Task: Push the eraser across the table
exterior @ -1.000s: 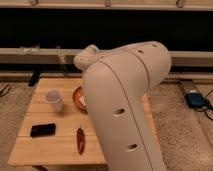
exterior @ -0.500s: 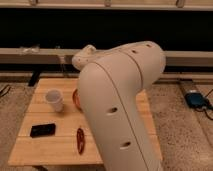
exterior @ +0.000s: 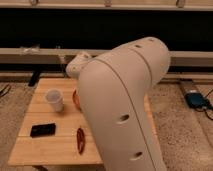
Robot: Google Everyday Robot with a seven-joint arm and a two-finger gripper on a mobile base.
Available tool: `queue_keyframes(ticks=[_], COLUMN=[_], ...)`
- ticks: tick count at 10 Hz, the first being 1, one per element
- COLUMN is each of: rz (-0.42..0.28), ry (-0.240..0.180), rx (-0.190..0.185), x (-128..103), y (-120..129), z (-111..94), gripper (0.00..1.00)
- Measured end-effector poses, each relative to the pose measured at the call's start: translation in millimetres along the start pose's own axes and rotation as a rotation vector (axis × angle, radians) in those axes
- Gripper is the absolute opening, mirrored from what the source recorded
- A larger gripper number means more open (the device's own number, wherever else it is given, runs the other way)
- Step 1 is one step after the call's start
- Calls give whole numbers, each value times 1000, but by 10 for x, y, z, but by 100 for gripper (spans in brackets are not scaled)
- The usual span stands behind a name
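Sliding left, the arm's small white end section (exterior: 78, 65) now hangs over the far edge of the tabletop (exterior: 50, 150). The big white arm link (exterior: 125, 110) behind it covers more of the orange round item (exterior: 75, 98) than it did a second ago, and only a thin sliver shows at the link's left side. Everything else on the tabletop sits where it was.

The eraser (exterior: 42, 130) lies flat in the front-left part of the tabletop, long side running left to right, dark all over, with bare bamboo all around it. Behind it and a little to the right stands the white cup (exterior: 54, 100), upright with its mouth facing up, well apart from the eraser. To the eraser's right, near the front edge, lies a red elongated object (exterior: 80, 140), running front to back, just beside the arm link's left edge.

That link fills the middle of the view from upper right down to the bottom, hiding the tabletop's right half. As for the gripper, it is out of sight somewhere behind that bulk, so whether it is apart or together I cannot tell. What shows of the arm stays clear of the eraser.

Off to the right, a blue device (exterior: 196, 100) rests on the speckled floor (exterior: 180, 135), away from the table. A pale ledge (exterior: 190, 57) runs across the back.
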Motion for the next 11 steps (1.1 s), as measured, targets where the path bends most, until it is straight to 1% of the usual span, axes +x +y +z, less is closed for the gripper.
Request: queue_keyframes(ticks=[2,3,4,5,7,9,11], rz=[-24,-41,-54,-69,-93,-120,-142], ry=[15,35,47,58,79,105,140], rx=[-15,-17,-23,-24,-19,-16,-22], x=[420,776,952,1075,1208,1258,1302], y=[263,407,517,602,691,788,853], z=[-156,-222,-238,-235,-173,-59,73], gripper=[80,80,80,80,80,80,80])
